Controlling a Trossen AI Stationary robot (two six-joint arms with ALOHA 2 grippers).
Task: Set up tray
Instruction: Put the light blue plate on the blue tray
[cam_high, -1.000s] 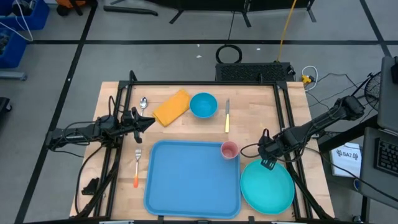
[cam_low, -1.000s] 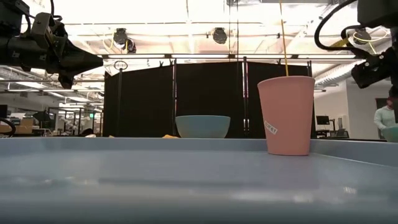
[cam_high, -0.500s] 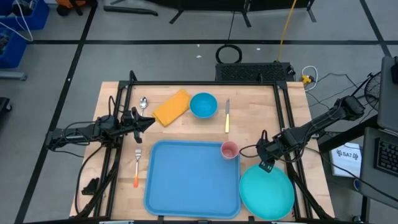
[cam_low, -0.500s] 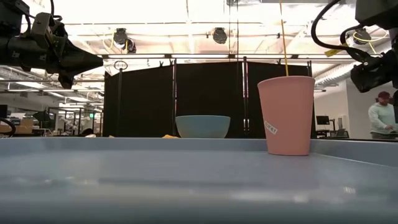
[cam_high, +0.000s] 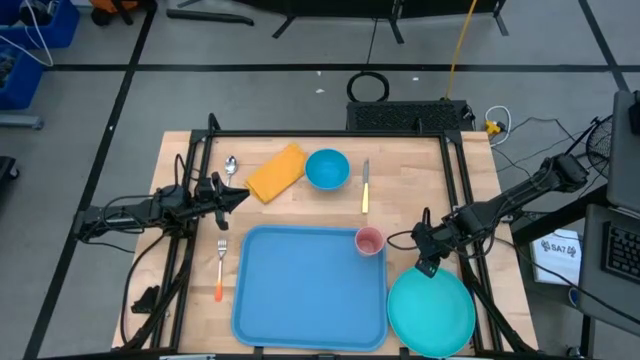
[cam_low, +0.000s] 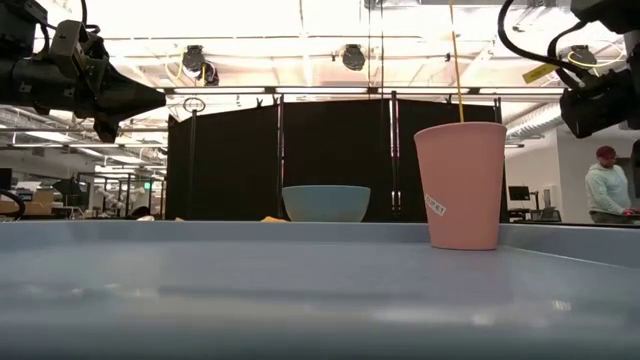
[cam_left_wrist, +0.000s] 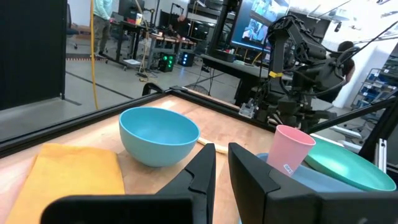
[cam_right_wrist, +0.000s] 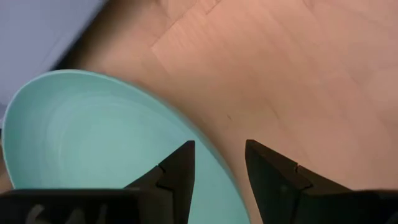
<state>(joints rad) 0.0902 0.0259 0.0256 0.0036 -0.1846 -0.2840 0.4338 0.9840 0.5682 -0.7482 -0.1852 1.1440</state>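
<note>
The light-blue tray lies at the table's near middle. A pink cup stands upright in its far right corner. The round teal plate rests on the table just right of the tray. My right gripper is at the plate's far rim. In the right wrist view it is open, with one finger over the plate and one over bare wood. My left gripper hovers shut left of the tray's far corner, near the yellow napkin. My right gripper straddles the plate's far rim from above. One finger is just inside the rim and the other stands well outside it, with wood showing in between. I cannot tell whether the inner finger touches the plate.
A blue bowl, a knife and a spoon lie along the far side. A fork with an orange handle lies left of the tray. Black frame rails run along the table's left and right edges. A person stands in the room behind.
The plate has shifted a little toward the table's near edge, and its rim has dropped out of the low view. My right gripper has stayed over the plate's far rim, rising slightly in the low view. The person in the room has walked.
</note>
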